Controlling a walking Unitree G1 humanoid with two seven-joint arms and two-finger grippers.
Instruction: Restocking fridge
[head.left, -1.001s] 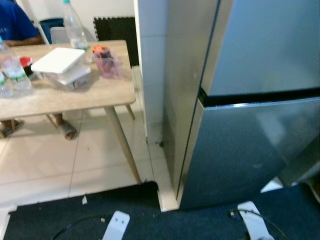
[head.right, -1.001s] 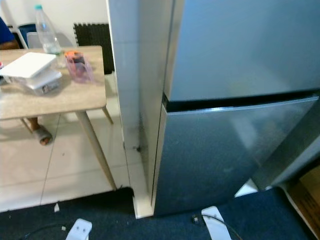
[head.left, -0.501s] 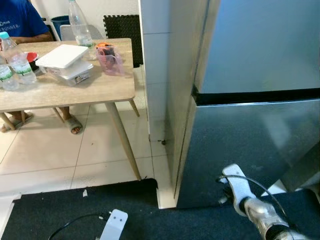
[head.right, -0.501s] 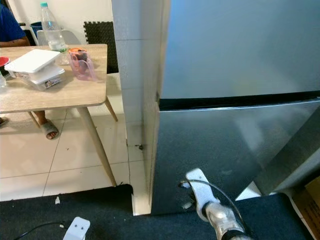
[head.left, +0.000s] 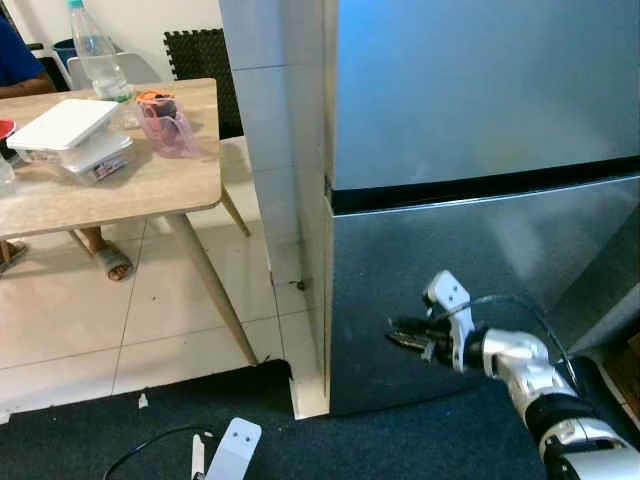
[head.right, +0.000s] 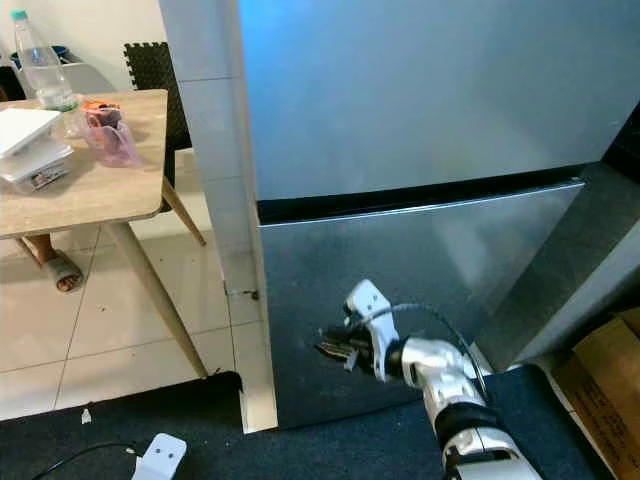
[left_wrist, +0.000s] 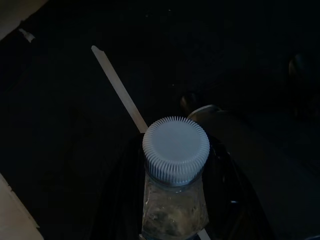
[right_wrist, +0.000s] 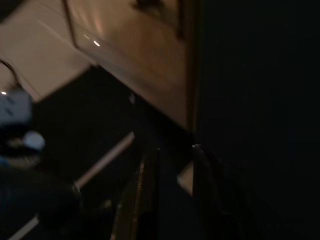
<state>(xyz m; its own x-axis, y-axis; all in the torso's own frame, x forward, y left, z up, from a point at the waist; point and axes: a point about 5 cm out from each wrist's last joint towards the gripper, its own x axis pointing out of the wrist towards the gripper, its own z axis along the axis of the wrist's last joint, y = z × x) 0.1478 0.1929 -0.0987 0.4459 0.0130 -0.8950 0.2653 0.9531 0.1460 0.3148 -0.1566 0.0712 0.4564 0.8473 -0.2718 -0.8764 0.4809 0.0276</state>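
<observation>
The steel fridge (head.left: 470, 110) stands shut, with its upper door above a dark seam and its lower door (head.left: 480, 270) below. My right gripper (head.left: 402, 338) is raised in front of the lower door, fingers pointing toward the door's left edge, a little apart and holding nothing. In the dark right wrist view its fingers (right_wrist: 145, 190) show a gap between them. In the left wrist view a clear bottle (left_wrist: 175, 200) with a pale ribbed cap (left_wrist: 175, 149) sits between the black fingers of my left gripper (left_wrist: 175, 220), low over a dark mat.
A wooden table (head.left: 120, 190) at the left holds a water bottle (head.left: 92, 50), stacked white containers (head.left: 70, 140) and a pink jug (head.left: 168, 120). A person's sandalled foot (head.left: 112, 262) is under it. A tiled pillar (head.left: 275, 140) adjoins the fridge. A cardboard box (head.right: 605, 385) stands right.
My right arm has risen from the bottom of the picture and swung its gripper leftward before the lower door. The camera has turned to the right.
</observation>
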